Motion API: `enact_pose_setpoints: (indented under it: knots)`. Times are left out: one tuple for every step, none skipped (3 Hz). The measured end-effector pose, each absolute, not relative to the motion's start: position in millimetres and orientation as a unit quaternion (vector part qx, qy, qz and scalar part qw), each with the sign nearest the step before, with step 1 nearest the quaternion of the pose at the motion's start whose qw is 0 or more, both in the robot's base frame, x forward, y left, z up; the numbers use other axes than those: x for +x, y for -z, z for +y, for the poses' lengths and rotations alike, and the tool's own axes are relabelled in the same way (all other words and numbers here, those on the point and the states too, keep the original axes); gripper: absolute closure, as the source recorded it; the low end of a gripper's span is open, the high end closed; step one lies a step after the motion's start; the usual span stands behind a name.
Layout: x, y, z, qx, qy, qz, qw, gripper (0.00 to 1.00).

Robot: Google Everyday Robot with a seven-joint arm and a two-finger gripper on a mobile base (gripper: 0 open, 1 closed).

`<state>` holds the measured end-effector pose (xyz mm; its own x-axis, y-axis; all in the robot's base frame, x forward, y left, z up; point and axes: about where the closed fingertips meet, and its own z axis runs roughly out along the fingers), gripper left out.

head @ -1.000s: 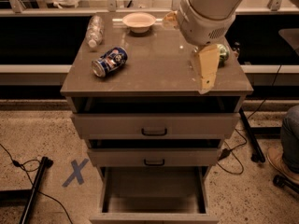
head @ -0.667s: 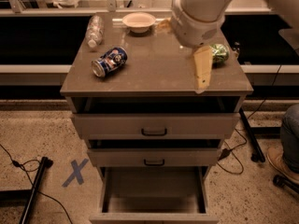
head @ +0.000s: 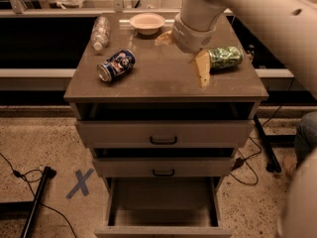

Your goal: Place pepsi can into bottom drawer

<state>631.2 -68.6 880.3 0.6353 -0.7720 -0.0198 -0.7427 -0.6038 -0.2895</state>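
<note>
The pepsi can (head: pixel 116 65) lies on its side on the cabinet top (head: pixel 163 81), towards the left, blue with a silver end facing front-left. My gripper (head: pixel 181 62) hangs over the top's right-centre, to the right of the can and apart from it. Its two tan fingers (head: pixel 202 69) are spread open with nothing between them. The bottom drawer (head: pixel 163 229) is pulled out below, its flat interior bare.
A green patterned can (head: pixel 225 57) lies right of the gripper. A clear plastic bottle (head: pixel 100 32) and a pale bowl (head: pixel 147 21) sit at the back. The two upper drawers (head: pixel 163 133) are slightly open. A blue X (head: pixel 79 182) and cables mark the floor at left.
My gripper has moved left and back across the cabinet top, closer to the pepsi can, uncovering the green can. The pepsi can and drawers have not moved.
</note>
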Motion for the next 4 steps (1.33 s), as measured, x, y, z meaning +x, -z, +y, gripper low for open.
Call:
enact_pose_setpoints:
  knots:
    - [659.6, -865.1, -52.2, -0.907, 0.068, 0.396, 0.125, 0.0]
    - [676.9, -864.4, -30.5, -0.918, 0.089, 0.368, 0.117, 0.0]
    - [688.9, -868.0, -7.8, -0.926, 0.104, 0.345, 0.116, 0.0]
    - [696.4, -867.5, 17.5, -0.929, 0.106, 0.334, 0.119, 0.0]
